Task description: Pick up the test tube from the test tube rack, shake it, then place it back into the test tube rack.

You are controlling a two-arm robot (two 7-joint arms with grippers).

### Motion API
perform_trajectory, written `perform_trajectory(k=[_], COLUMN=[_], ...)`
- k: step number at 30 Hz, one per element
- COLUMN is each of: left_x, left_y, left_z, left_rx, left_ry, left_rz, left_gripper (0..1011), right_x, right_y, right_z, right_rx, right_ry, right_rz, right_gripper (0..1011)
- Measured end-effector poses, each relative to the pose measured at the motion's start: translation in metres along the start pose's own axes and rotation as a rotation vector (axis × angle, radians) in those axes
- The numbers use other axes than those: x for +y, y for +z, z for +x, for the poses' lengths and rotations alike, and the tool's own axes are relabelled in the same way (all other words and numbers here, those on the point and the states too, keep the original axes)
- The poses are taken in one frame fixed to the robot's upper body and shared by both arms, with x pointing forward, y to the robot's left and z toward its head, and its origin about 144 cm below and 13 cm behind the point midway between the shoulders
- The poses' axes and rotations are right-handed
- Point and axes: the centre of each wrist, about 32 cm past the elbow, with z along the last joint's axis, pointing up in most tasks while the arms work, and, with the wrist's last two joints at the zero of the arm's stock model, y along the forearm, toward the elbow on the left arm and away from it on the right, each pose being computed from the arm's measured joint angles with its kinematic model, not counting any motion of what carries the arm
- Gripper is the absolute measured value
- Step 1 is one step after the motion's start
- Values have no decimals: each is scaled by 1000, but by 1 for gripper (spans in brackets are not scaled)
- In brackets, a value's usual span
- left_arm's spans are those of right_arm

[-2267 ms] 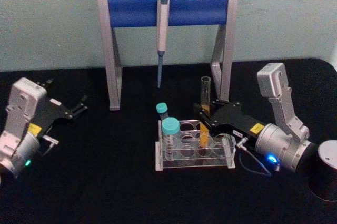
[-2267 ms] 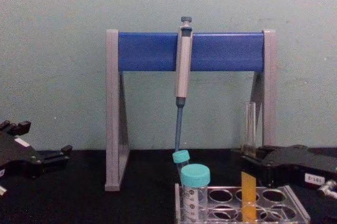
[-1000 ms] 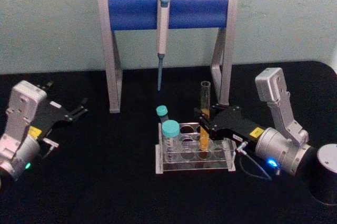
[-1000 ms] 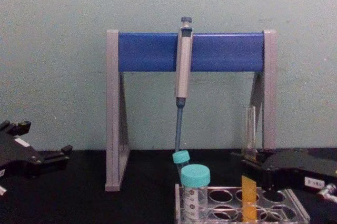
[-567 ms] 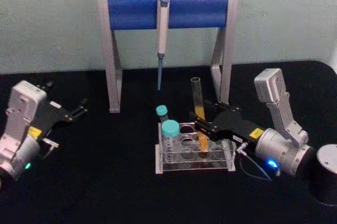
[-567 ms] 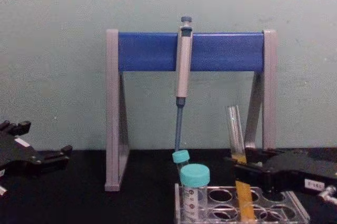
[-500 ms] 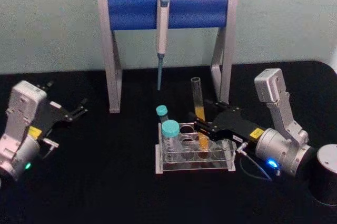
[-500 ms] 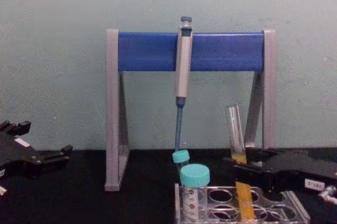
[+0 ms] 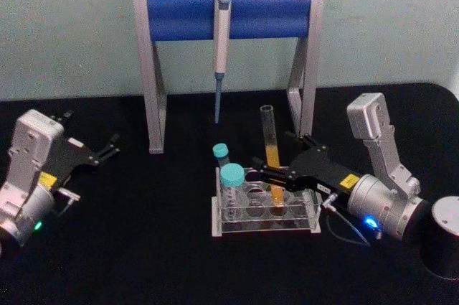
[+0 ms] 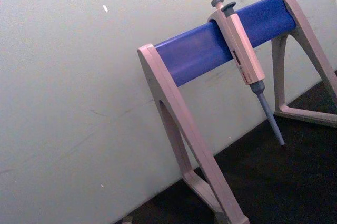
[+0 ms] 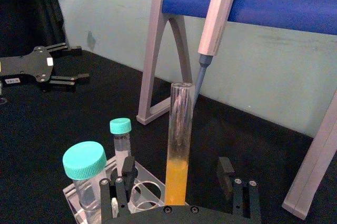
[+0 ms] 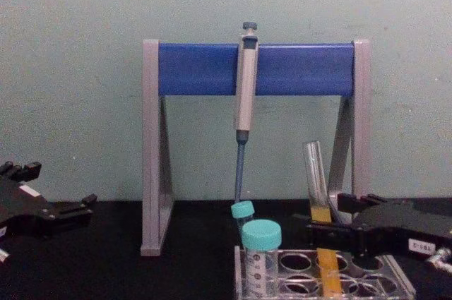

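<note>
The test tube is a tall clear tube with orange-yellow liquid in its lower part. It stands in a hole of the clear test tube rack, leaning a little to the left. My right gripper is open around the tube just above the rack. In the right wrist view the test tube rises between the two spread fingers, with a gap on each side. In the chest view the test tube leans over the rack. My left gripper rests open at the far left.
Two teal-capped tubes stand at the rack's left end. Behind the rack a grey-and-blue stand holds a hanging pipette. A dark cylinder sits at the right edge. Black table surface lies in front and to the left.
The tube tipped to the left. The right gripper's fingers have spread apart and let go of it. The left arm has not moved.
</note>
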Motion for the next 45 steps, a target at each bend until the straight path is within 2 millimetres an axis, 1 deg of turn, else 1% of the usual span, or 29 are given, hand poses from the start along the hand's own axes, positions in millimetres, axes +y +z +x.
perform_trajectory(k=[8, 12, 14, 15, 18, 21, 24, 28, 31, 37, 45], left_x=[0, 0, 0, 0, 0, 0, 0, 0, 0, 0, 0], left_y=[0, 0, 0, 0, 0, 0, 0, 0, 0, 0, 0], left_z=[0, 0, 0, 0, 0, 0, 0, 0, 0, 0, 0], left_rx=[0, 0, 0, 0, 0, 0, 0, 0, 0, 0, 0], left_ry=[0, 0, 0, 0, 0, 0, 0, 0, 0, 0, 0], left_rz=[0, 0, 0, 0, 0, 0, 0, 0, 0, 0, 0], left_gripper=[1001, 1001, 1001, 1002, 1001, 1001, 1001, 1001, 1001, 1001, 1001], right_x=[-2, -11, -21, -21, -34, -42, -54, -61, -65, -64, -59], right_y=[1, 1, 1, 1, 1, -1, -7, -14, -25, -42, -59], right_z=[0, 1, 1, 1, 0, -1, -3, -6, -10, -14, -14], right_rx=[-2, -16, -28, -28, -32, -28, -29, -30, -36, -38, -4], right_ry=[1, 1, -10, -10, -63, -105, -195, -262, -338, -406, -429], right_rz=[5, 19, 40, 40, 73, 90, 106, 108, 105, 71, 20], right_gripper=[1000, 1000, 1000, 1000, 1000, 1000, 1000, 1000, 1000, 1000, 1000])
